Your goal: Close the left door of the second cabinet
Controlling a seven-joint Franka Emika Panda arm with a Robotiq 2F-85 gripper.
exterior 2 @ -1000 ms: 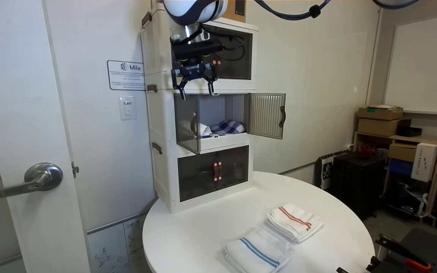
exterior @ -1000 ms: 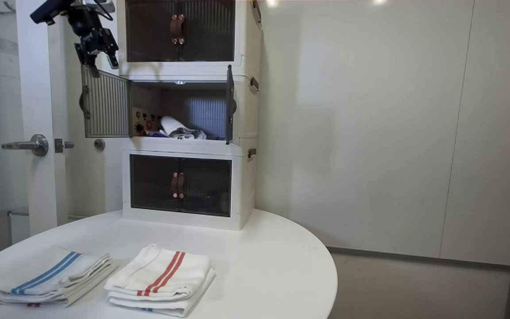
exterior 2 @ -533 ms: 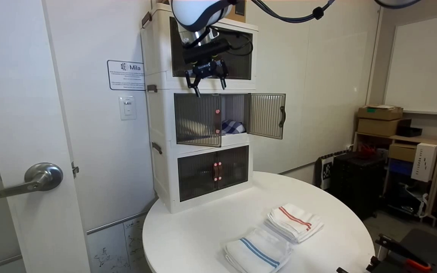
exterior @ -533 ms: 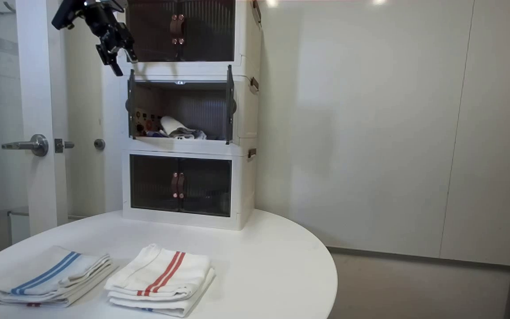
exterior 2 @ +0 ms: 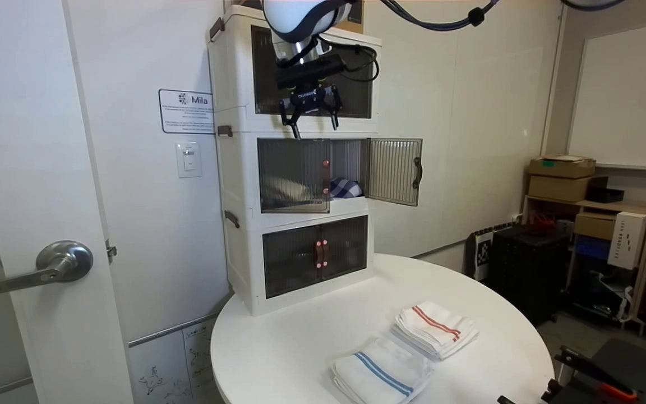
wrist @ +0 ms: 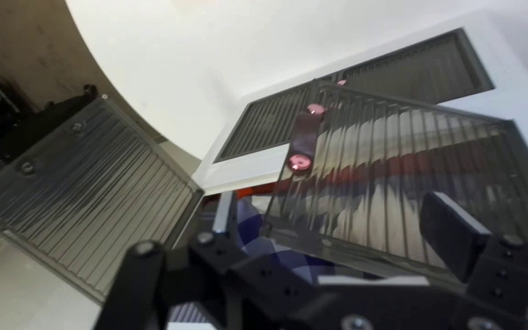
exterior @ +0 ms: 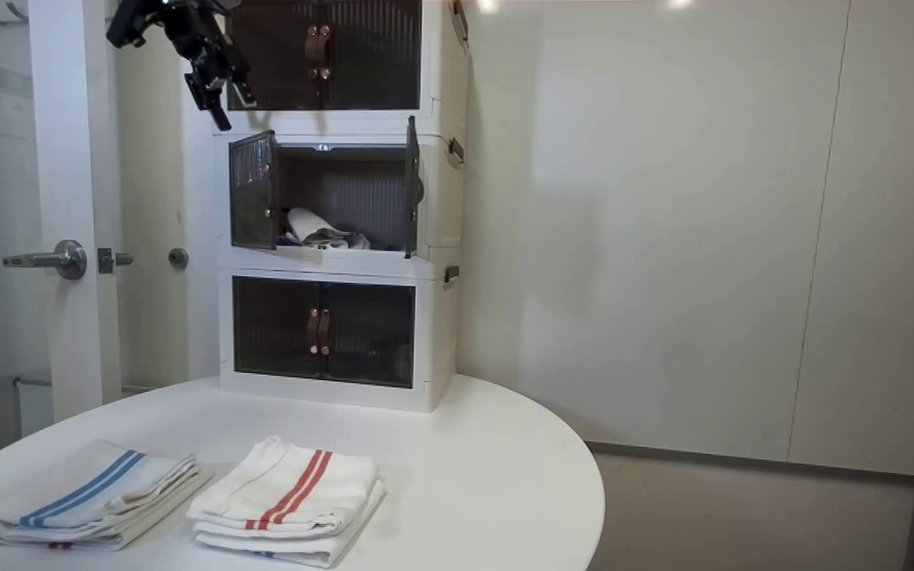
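Observation:
The second cabinet (exterior: 441, 198) is the middle white module of the stack, also in an exterior view (exterior 2: 238, 168). Its left door (exterior: 252, 192), a smoky ribbed panel, stands partly open at an angle; it also shows in an exterior view (exterior 2: 292, 175) and the wrist view (wrist: 383, 160). Its strap handle (wrist: 304, 135) is near the free edge. My gripper (exterior: 236, 113) is open and empty, above the left door and in front of the top module; it also shows in an exterior view (exterior 2: 316, 131) and the wrist view (wrist: 332, 206). It appears apart from the door.
The right door (exterior 2: 395, 171) of the same module stands wide open. Folded cloths (exterior 2: 345, 188) lie inside. The top module (exterior: 370, 55) and bottom module (exterior: 274, 325) have closed doors. Folded towels (exterior: 286, 500) lie on the round white table (exterior: 505, 476). A room door (exterior 2: 59, 168) stands beside the stack.
The left door has swung inward from wide open to a partly open angle. My gripper has moved toward the stack's middle and slightly up. The right door has not moved.

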